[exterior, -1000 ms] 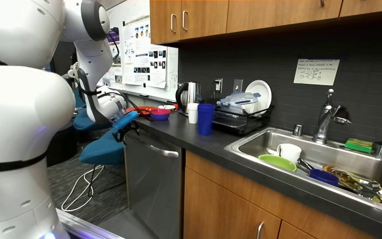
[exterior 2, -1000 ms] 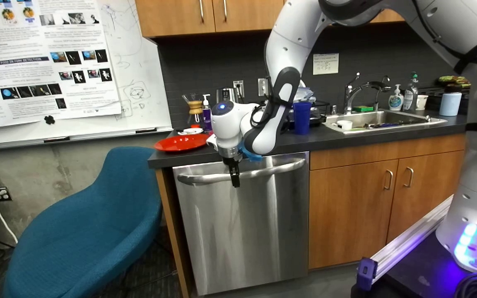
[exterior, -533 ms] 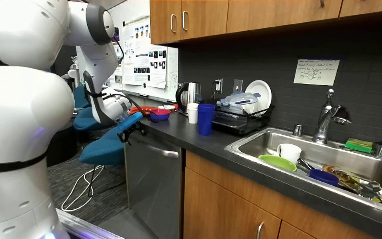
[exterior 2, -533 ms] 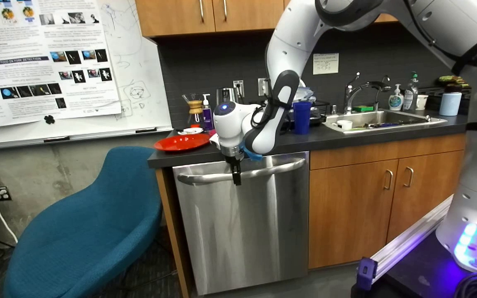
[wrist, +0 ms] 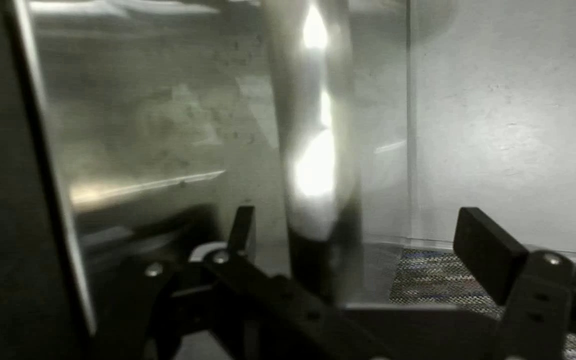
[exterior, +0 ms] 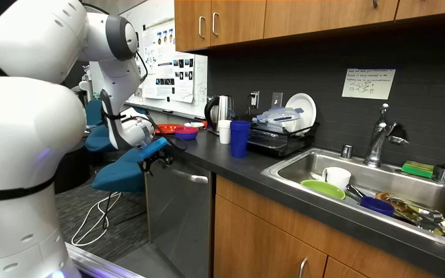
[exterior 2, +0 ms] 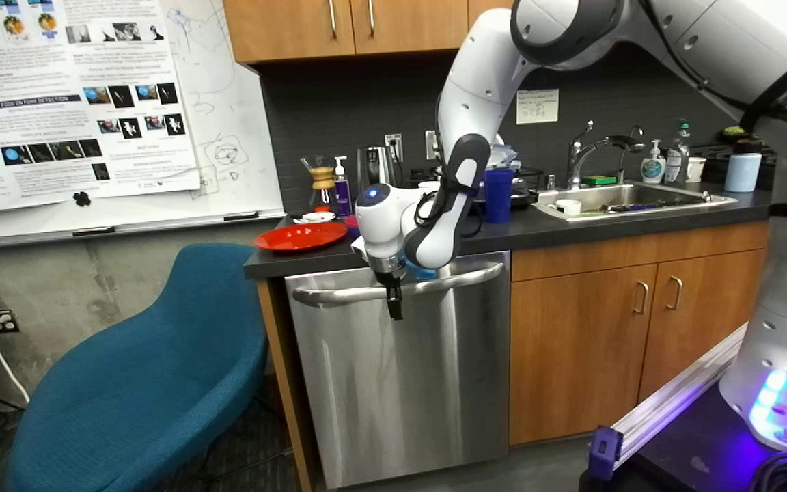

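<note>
Hanging black two-fingered gripper (wrist: 365,240): jaws parted wide, as we see it, the fingers pointing downward in an exterior view.
Curved stainless-steel bar handle (wrist: 313,145): nearest thing to the gripper — in the wrist view we see it run between the two spread fingers, though whether the tips reach around it or stand in front of it, we cannot tell.
Brushed-steel appliance door (exterior 2: 400,383): upright beneath the flat dark grey counter (exterior: 207,150), bearing the handle across its upper part.
White jointed robot arm (exterior 2: 472,102): bent down before the counter, with a bright blue block (exterior: 153,148) at its wrist.
Glossy red plate (exterior 2: 301,236): flat at the counter's end, a round red-and-purple bowl (exterior: 186,135) just beside it.
Tall blue plastic tumbler (exterior: 240,139): upright beside a stack of white cups (exterior: 224,135), with a silver, black-handled kettle (exterior: 225,108) just behind the cups.
Black wire dish rack (exterior: 290,148): next to the tumbler, carrying clear plastic containers (exterior: 278,117) and a round white plate (exterior: 307,110).
Stainless-steel sink (exterior: 384,179): we make out a white mug (exterior: 338,177), a round green bowl (exterior: 324,188) and a blue bowl (exterior: 377,205) inside, along with metal utensils (exterior: 433,217) — too tangled for us to tell apart.
Teal upholstered chair (exterior 2: 141,369): standing next to the appliance door, below the whiteboard (exterior 2: 219,89).
</note>
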